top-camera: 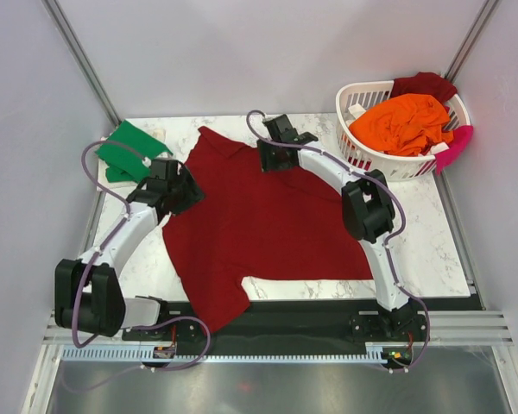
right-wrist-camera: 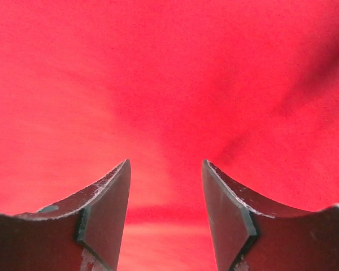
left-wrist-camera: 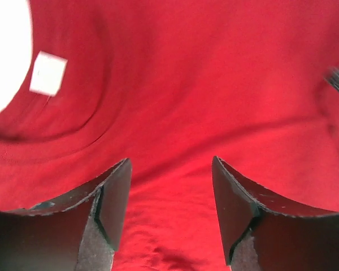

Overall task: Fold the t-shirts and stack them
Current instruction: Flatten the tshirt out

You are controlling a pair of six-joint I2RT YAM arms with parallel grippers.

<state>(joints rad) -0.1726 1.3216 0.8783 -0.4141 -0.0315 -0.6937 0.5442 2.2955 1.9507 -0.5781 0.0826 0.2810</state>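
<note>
Left wrist view: the left gripper (left-wrist-camera: 170,169) stands partly open just over the dark red t-shirt (left-wrist-camera: 214,84), near its white neck label (left-wrist-camera: 47,73). The right gripper (right-wrist-camera: 165,169) is likewise parted above the same shirt, which lies spread on the marble table (top-camera: 432,250).

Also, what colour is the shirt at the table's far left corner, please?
Bright green shirt; best seen in the top external view.

white marble table (top-camera: 432,250) between plain pale walls (top-camera: 242,52), evenly lit.
</note>
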